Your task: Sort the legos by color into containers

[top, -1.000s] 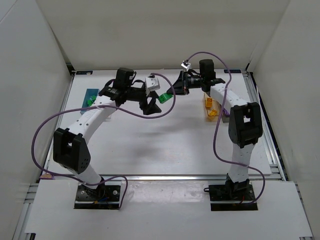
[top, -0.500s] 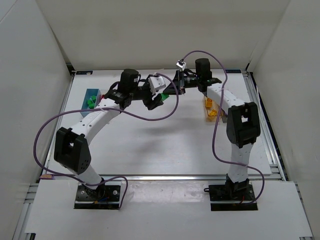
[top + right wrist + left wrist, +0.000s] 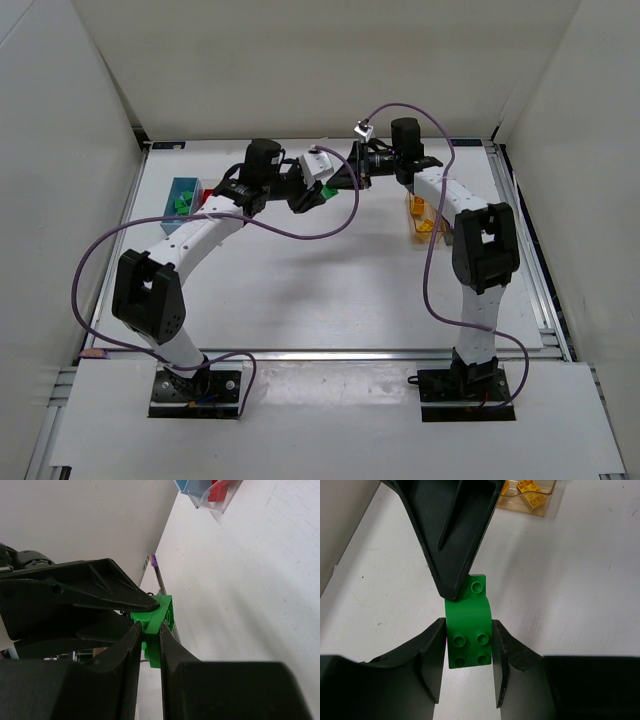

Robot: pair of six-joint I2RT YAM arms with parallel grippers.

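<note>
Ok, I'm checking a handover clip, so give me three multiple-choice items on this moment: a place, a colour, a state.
1. Where is the green brick?
A in the blue bin
B above the table, between both hands
C in a grey bin

2. What colour are the bricks in the amber bin?
A yellow
B purple
C red

3. How is the right hand?
A open, empty
B shut on the brick
C out of view

Answers:
1 B: the left hand and the right hand both grip it in the air.
2 A: yellow bricks show inside.
3 B: its fingers press the brick's sides.
</note>
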